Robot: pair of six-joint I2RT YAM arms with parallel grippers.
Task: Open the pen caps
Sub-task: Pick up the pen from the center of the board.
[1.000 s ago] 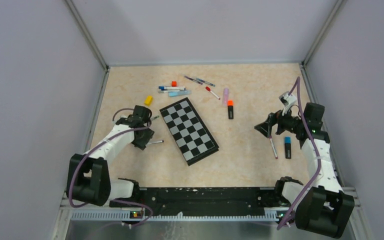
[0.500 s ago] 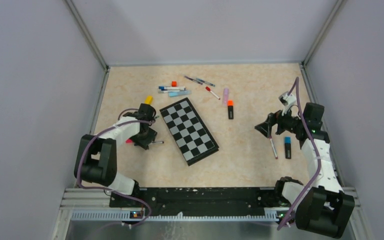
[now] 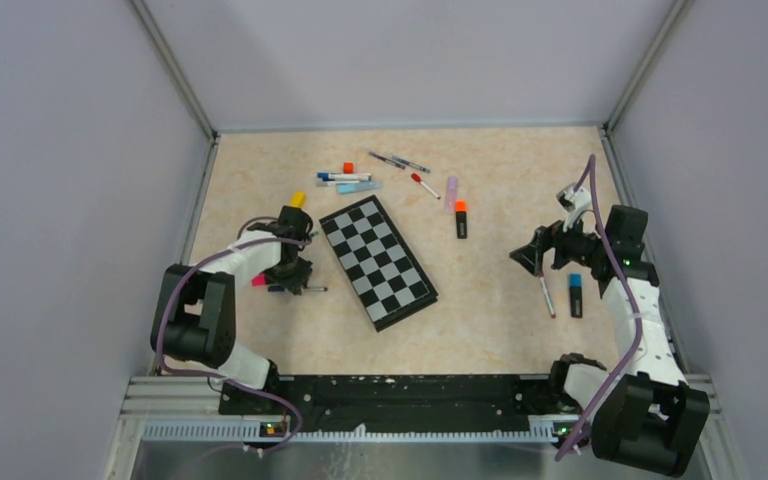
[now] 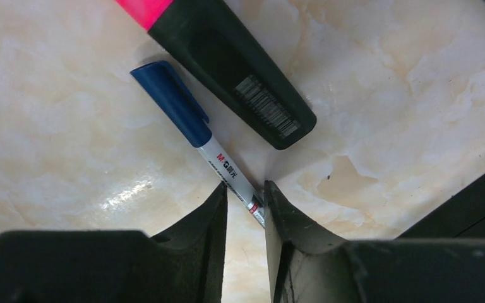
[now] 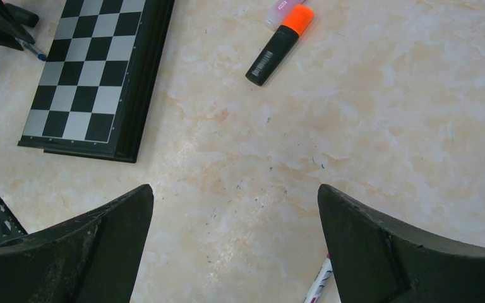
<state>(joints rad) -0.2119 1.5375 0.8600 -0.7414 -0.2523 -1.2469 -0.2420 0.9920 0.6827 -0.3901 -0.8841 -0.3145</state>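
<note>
The left gripper is closing around the white barrel of a pen lying on the table, blue cap on, just beside a pink highlighter, while the right gripper hangs wide open, empty.

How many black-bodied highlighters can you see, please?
3: orange-capped highlighter right of the chessboard, blue-capped highlighter beside the right arm, pink-capped highlighter by the left fingers. Others may be hidden.

The black left claw points steeply down, its fingers closing around a blue-capped white pen. The black right claw hovers with fingers spread wide.
</note>
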